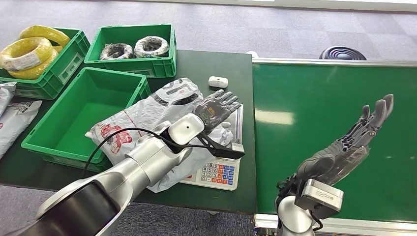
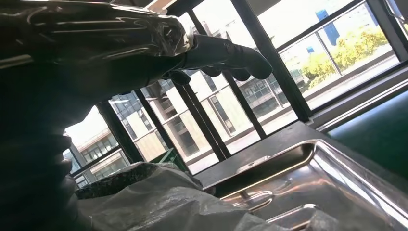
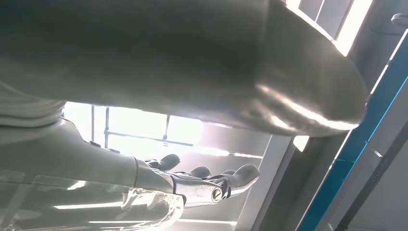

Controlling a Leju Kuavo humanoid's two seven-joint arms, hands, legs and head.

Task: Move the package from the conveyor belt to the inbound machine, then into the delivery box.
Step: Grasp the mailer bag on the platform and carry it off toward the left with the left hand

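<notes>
The package [image 1: 147, 118], a white plastic bag with red and black print, lies crumpled across the scale's steel tray [image 1: 238, 123] and the dark table. One corner of it reaches the rim of the empty green box [image 1: 83, 113]. My left hand [image 1: 216, 109] stretches flat just above the package and tray, fingers straight, holding nothing. From the left wrist, the fingers [image 2: 226, 53] hover over the bag [image 2: 159, 202] and the tray [image 2: 308, 178]. My right hand [image 1: 351, 142] is raised over the green conveyor belt [image 1: 334, 98], fingers [image 3: 202, 180] spread and empty.
The scale's keypad [image 1: 216, 174] faces the table's front edge. Behind it stand a crate of yellow cable coils [image 1: 34, 49] and a crate of grey coils [image 1: 133, 46]. A small white device [image 1: 218, 81] lies near the belt. More bags [image 1: 12, 118] lie at far left.
</notes>
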